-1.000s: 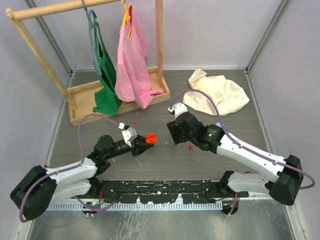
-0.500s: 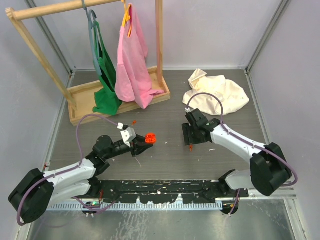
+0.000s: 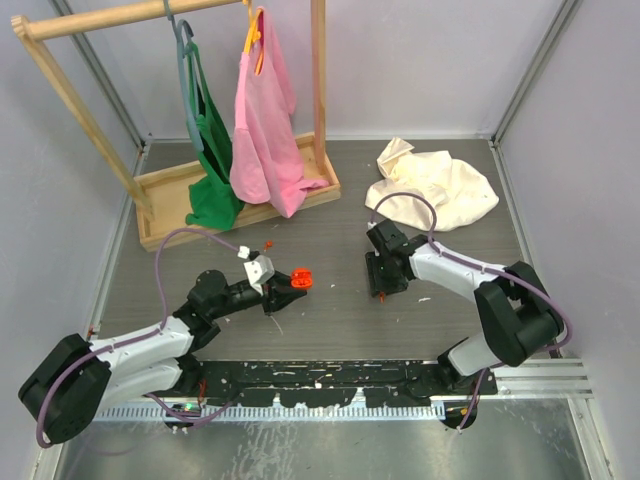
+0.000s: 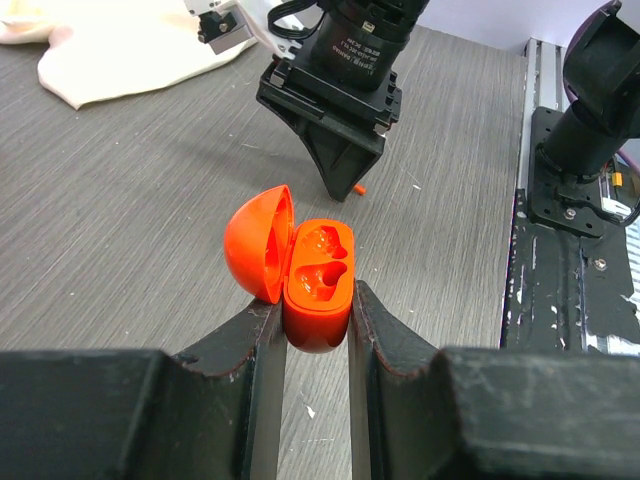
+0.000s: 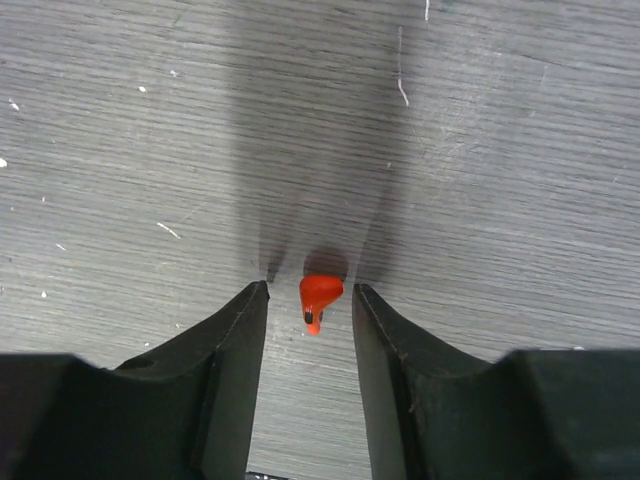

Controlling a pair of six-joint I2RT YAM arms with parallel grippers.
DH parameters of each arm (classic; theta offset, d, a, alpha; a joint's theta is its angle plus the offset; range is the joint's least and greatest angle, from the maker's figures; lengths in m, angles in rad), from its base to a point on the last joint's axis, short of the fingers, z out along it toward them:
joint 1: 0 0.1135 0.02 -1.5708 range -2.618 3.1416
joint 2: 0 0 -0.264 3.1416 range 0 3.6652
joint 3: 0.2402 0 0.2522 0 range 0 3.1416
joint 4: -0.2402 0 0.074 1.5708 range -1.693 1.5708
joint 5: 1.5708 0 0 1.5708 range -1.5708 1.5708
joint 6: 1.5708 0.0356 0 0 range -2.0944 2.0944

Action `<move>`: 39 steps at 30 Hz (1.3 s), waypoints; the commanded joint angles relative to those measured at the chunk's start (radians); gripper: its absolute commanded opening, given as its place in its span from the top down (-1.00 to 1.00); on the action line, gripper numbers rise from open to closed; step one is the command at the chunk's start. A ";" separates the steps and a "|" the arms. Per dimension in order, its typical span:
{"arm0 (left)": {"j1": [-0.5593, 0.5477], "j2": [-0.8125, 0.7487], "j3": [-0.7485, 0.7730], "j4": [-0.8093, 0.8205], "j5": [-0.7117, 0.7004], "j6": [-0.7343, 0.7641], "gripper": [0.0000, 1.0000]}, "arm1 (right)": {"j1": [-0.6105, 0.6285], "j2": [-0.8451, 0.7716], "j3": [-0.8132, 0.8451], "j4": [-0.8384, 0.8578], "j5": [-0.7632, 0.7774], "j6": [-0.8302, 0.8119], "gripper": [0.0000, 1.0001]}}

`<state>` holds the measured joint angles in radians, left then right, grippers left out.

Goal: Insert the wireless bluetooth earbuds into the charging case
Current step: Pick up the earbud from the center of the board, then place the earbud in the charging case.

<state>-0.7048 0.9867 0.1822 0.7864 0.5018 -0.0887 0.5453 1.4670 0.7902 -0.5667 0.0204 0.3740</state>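
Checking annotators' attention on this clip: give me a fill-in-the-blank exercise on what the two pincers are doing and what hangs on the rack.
1. The left pincer is shut on the orange charging case, whose lid is ____.
2. The orange earbud lies on the ____, between the open fingers of the right pincer.
3. A green garment and a ____ garment hang on the wooden rack.
Missing words: open; table; pink.

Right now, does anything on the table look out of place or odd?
Two things. A small red bit, probably a second earbud, lies alone near the wooden rack, apart from the open case. A cream cloth lies crumpled on the table instead of hanging. Nothing looks damaged.
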 commanded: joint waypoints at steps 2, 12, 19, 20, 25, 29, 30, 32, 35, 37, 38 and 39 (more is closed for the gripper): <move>0.003 0.000 0.030 0.028 0.018 0.015 0.99 | -0.009 0.013 -0.004 0.037 -0.003 0.002 0.14; 0.002 0.014 0.036 0.029 0.026 0.010 1.00 | -0.018 0.036 -0.025 0.044 0.006 -0.006 0.35; 0.003 0.008 0.030 0.047 0.019 0.003 1.00 | -0.016 -0.016 -0.021 0.034 0.003 -0.006 0.53; 0.002 0.006 0.028 0.047 0.016 0.003 1.00 | -0.014 -0.031 -0.020 0.035 0.003 -0.004 0.55; 0.002 -0.008 0.021 0.048 -0.008 0.012 1.00 | 0.019 -0.114 0.001 0.051 0.018 0.014 0.59; 0.003 -0.028 0.012 0.048 -0.028 0.013 0.99 | 0.083 -0.184 0.022 0.080 0.066 0.027 0.60; 0.002 -0.032 0.009 0.051 -0.031 0.010 1.00 | 0.098 -0.201 0.026 0.090 0.076 0.031 0.61; 0.003 -0.041 0.002 0.069 -0.036 0.001 1.00 | 0.131 -0.233 0.035 0.115 0.096 0.035 0.61; 0.002 -0.049 -0.008 0.088 -0.052 0.000 1.00 | 0.197 -0.286 0.046 0.159 0.131 0.036 0.61; 0.004 -0.052 -0.007 0.086 -0.055 0.002 0.99 | 0.245 -0.322 0.047 0.200 0.166 0.033 0.61; 0.002 -0.055 -0.009 0.086 -0.055 0.001 1.00 | 0.269 -0.345 0.045 0.229 0.183 0.028 0.61; 0.003 -0.057 -0.010 0.086 -0.055 0.001 1.00 | 0.289 -0.361 0.042 0.253 0.204 0.021 0.61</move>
<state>-0.7048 0.9524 0.1761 0.7963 0.4667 -0.0902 0.7650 1.1854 0.7902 -0.4522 0.1284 0.3958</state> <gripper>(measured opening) 0.264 0.268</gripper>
